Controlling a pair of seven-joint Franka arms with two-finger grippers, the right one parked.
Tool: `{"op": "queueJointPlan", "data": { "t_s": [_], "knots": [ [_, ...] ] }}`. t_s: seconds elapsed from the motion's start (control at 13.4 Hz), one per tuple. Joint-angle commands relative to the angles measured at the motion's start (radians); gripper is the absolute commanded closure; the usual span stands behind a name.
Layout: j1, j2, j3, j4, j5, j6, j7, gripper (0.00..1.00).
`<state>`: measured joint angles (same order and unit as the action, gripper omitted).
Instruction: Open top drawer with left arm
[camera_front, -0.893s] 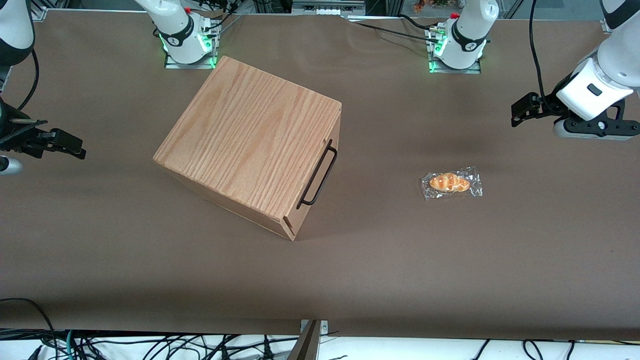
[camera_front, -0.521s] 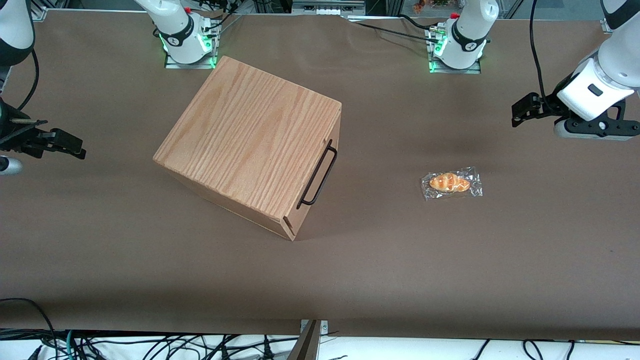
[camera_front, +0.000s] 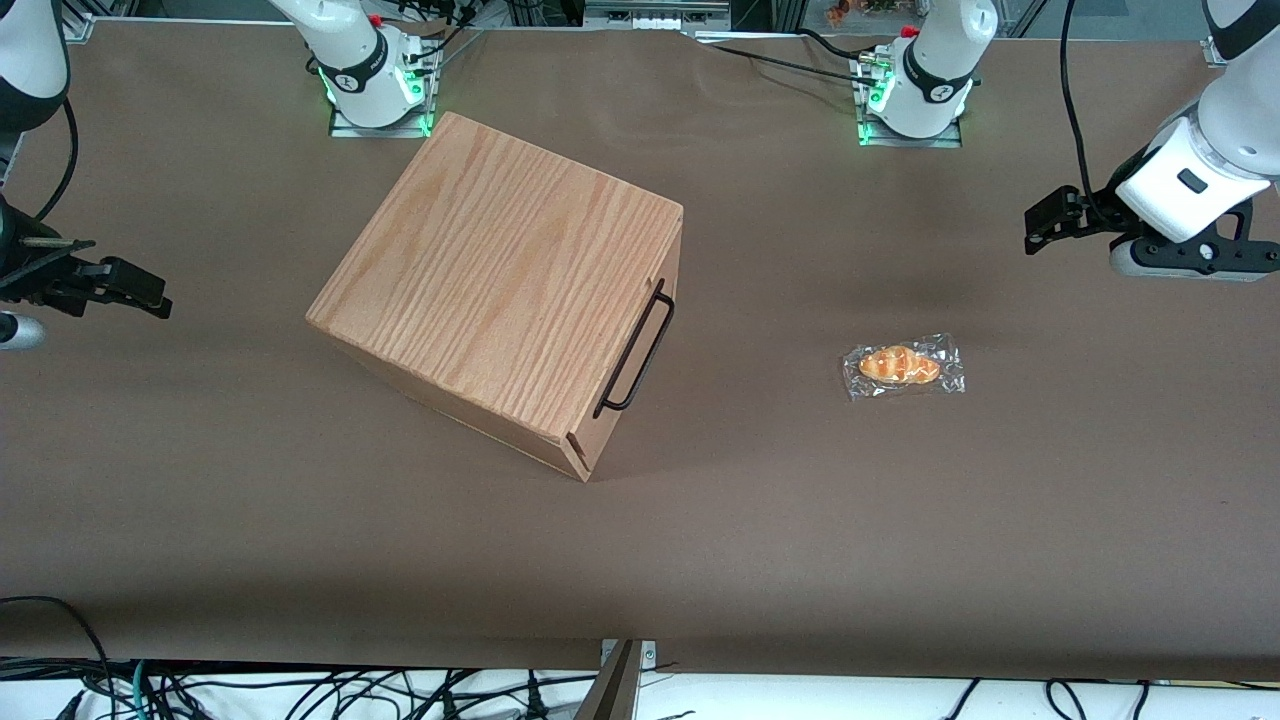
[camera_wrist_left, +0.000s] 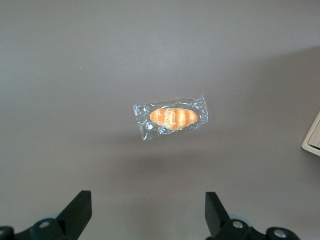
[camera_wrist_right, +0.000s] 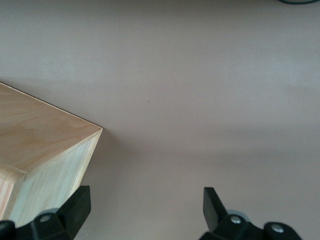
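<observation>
The oak-grain cabinet stands mid-table, and a corner of it shows in the left wrist view. Its front faces the working arm's end. The top drawer is shut, its thin black wire handle lying against the front. The left arm hangs over the working arm's end of the table. Its gripper is open, nothing between the black fingers. It hovers well apart from the handle, farther from the front camera than the wrapped bread.
A bread roll in clear wrap lies on the brown table between the cabinet front and the left gripper. Two arm bases stand at the table edge farthest from the front camera.
The left arm's wrist has shifted very slightly; its gripper stays in almost the same place. The cabinet and the bread have not moved.
</observation>
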<state>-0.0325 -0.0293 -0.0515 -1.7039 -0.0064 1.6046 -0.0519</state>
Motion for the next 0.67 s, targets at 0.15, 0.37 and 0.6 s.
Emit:
{"op": "queueJointPlan", "data": {
  "t_s": [0.15,0.37,0.6],
  "knots": [
    [0.006,-0.009,-0.002,-0.014,-0.01,0.011,0.0,0.0],
    [0.006,-0.009,-0.004,-0.014,-0.01,-0.003,0.007,0.0],
    [0.006,-0.009,-0.004,-0.014,-0.01,-0.008,0.007,0.0]
  ]
}}
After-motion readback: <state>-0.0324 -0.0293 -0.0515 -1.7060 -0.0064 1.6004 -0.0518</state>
